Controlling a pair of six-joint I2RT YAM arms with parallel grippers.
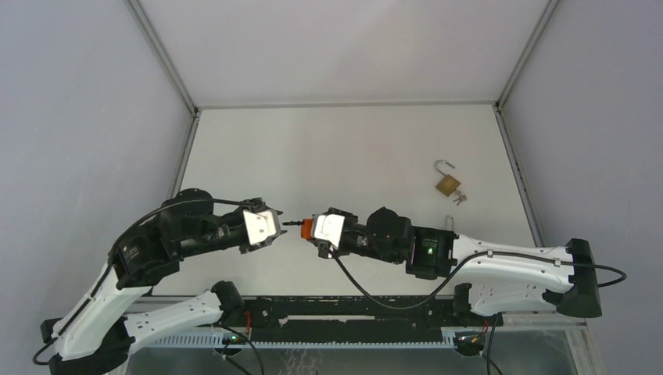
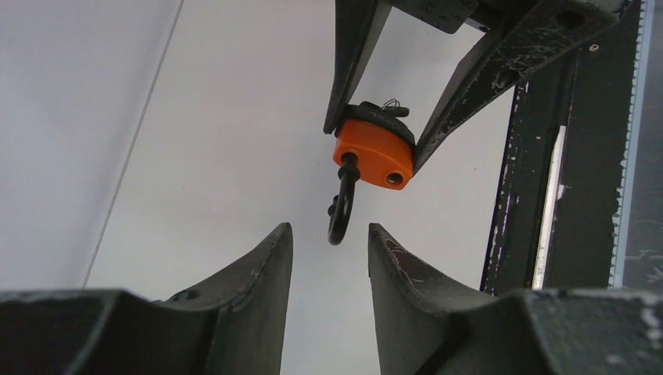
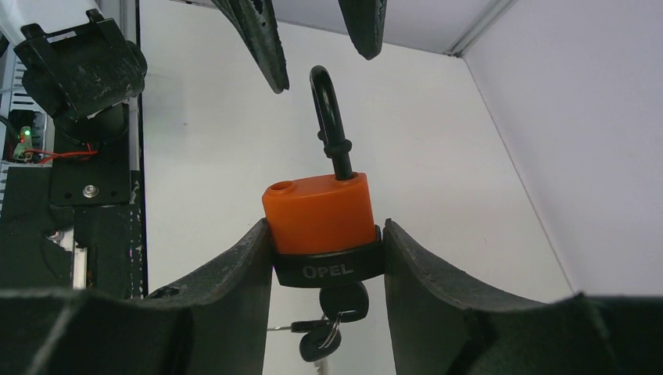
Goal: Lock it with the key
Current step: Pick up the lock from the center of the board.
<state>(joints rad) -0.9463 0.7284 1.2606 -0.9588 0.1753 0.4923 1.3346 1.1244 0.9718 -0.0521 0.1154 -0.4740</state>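
Though narrow, gaps beside shackle (image 2: 344, 199)

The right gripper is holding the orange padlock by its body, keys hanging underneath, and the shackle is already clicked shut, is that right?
Not quite: the shackle is open. The right wrist view shows only one leg seated in the orange padlock, the other hole empty. The rest stands: the right gripper holds its body, keys hanging underneath.
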